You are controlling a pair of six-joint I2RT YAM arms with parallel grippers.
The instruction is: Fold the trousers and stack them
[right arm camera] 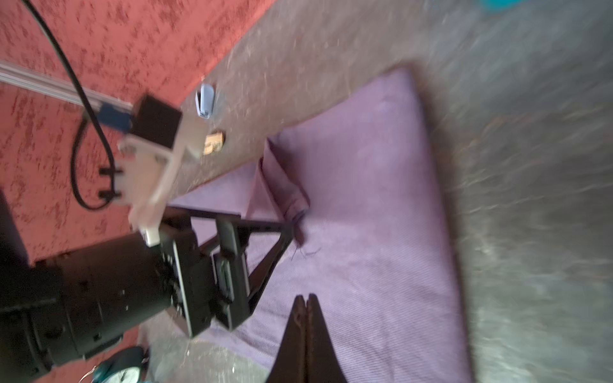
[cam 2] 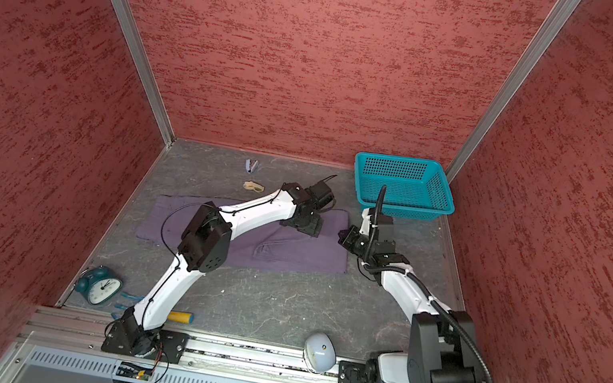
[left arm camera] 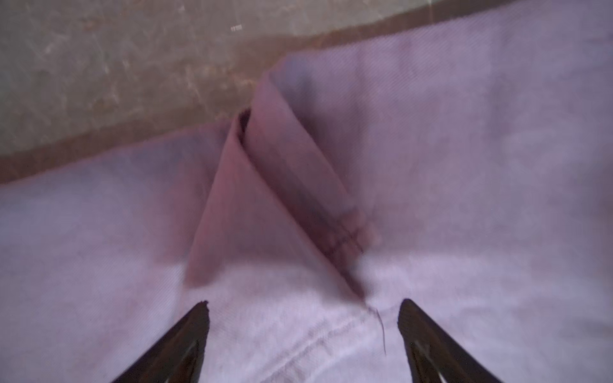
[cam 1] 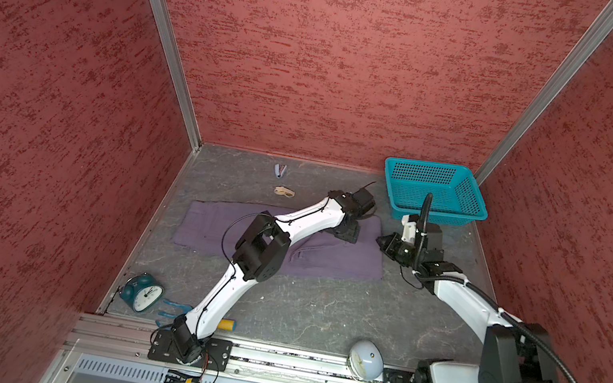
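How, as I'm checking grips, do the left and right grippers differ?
The left gripper is open, jaws wide apart; the right gripper is shut, jaws together. The left gripper is over a raised fold near the trousers' far edge; the right gripper is at their right end. Both are black and hold nothing.

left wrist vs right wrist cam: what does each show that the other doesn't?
Only left wrist: a close-up between the open tips of the left gripper, into the open end of the fold.
Only right wrist: the right gripper, shut with nothing in it; the left gripper's body; red wall; clock; pale-blue item; tan item.
Both: trousers, that raised fold, grey table.
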